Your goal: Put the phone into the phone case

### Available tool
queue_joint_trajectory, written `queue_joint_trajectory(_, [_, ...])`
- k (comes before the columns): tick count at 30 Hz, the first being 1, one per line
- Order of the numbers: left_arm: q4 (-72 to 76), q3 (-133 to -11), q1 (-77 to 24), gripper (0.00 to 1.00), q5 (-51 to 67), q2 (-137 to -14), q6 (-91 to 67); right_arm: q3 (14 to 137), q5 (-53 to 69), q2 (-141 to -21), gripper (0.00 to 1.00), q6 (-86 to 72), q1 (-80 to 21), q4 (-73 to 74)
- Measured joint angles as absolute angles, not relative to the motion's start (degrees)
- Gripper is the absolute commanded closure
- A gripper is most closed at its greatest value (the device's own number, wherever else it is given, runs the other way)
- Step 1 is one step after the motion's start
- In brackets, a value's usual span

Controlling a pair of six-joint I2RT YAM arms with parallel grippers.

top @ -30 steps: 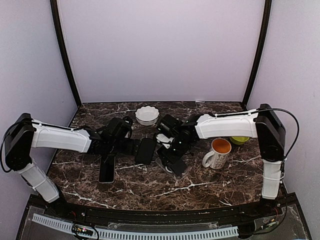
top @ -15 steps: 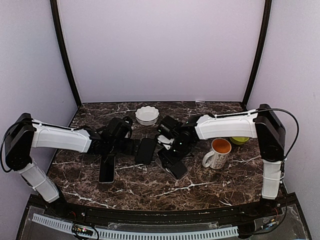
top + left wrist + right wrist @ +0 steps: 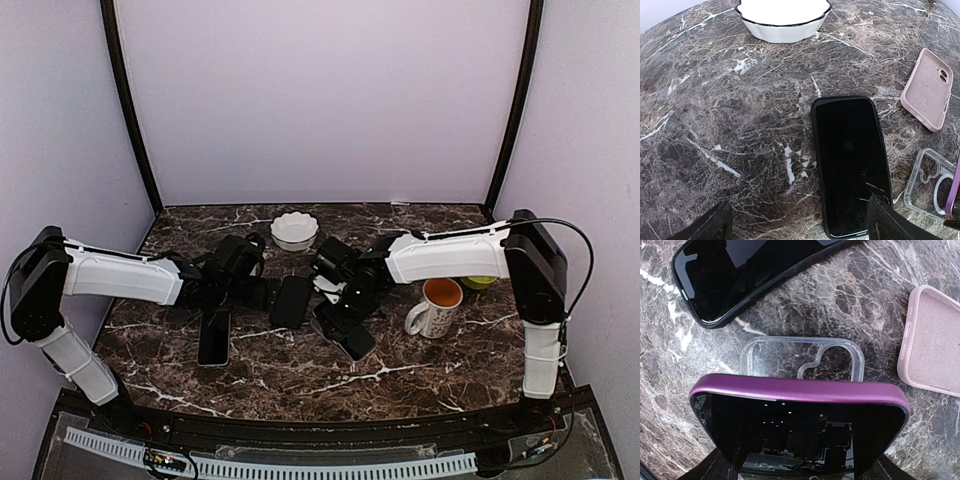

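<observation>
My right gripper (image 3: 800,466) is shut on a phone (image 3: 800,430) with a purple frame and a dark screen, held tilted just above the table. A clear phone case (image 3: 771,362) lies open side up right beyond the phone's top edge. A pink case (image 3: 932,340) lies to its right. A black phone (image 3: 850,160) lies flat on the marble, and my left gripper (image 3: 800,225) stands open over its near end, one finger above the corner. In the top view the two grippers meet mid-table, left (image 3: 285,298) and right (image 3: 345,318).
A white bowl (image 3: 294,230) stands at the back centre. A white mug (image 3: 437,305) with an orange inside stands right of the right gripper, with a green object (image 3: 480,280) behind it. Another dark phone (image 3: 213,337) lies flat under the left arm.
The right gripper has shifted slightly with the purple phone in it. The left arm and the black phone have not moved.
</observation>
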State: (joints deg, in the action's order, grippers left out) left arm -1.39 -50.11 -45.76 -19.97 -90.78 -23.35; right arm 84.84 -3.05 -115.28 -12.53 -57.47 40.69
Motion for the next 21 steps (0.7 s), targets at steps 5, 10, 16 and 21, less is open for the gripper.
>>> queue_joint_trajectory(5, [-1.39,-50.11,-45.76,0.05,-19.94,-90.78,-23.35,84.23,-3.88,-115.26,0.51,-12.99,-57.76,40.27])
queue_joint_trajectory(10, [-1.39,-50.11,-45.76,0.05,-19.94,-90.78,-23.31,84.20,-4.32,-115.28,0.34,-13.50,-57.87,40.29])
queue_joint_trajectory(16, [-1.39,-50.09,-45.76,0.05,-19.97,-90.78,-23.20,84.86,-5.93,-116.33,0.22,-14.06,-58.06,40.56])
queue_joint_trajectory(21, [-1.39,-50.09,-45.76,0.05,-19.99,-90.74,-22.85,85.10,-6.98,-117.54,0.18,-14.28,-58.48,40.86])
